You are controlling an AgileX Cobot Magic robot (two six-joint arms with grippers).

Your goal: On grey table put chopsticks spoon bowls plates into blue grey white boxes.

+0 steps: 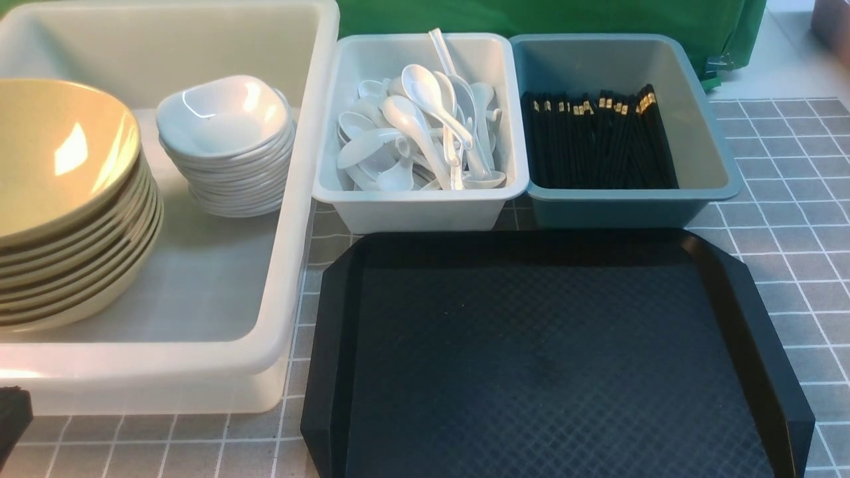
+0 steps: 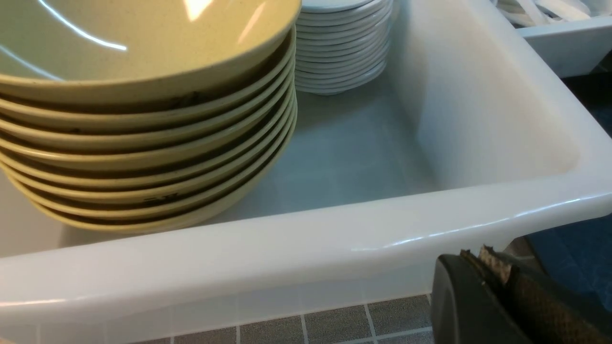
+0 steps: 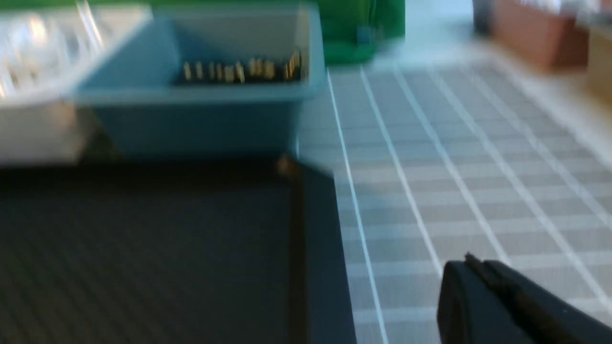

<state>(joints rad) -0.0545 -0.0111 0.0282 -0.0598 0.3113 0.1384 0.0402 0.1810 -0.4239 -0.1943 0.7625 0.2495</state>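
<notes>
Olive-yellow bowls and small white plates stand stacked in the large white tub. White spoons fill the pale grey-white box. Black chopsticks lie in the blue box. My left gripper is shut on nothing, high outside the tub's near wall. My right gripper is shut and empty, above the grey table to the right of the tray; it is out of the front view.
An empty black textured tray lies in front of the two small boxes. A green cloth hangs behind them. Brown boxes stand at the table's far right. A dark arm part shows at the lower left.
</notes>
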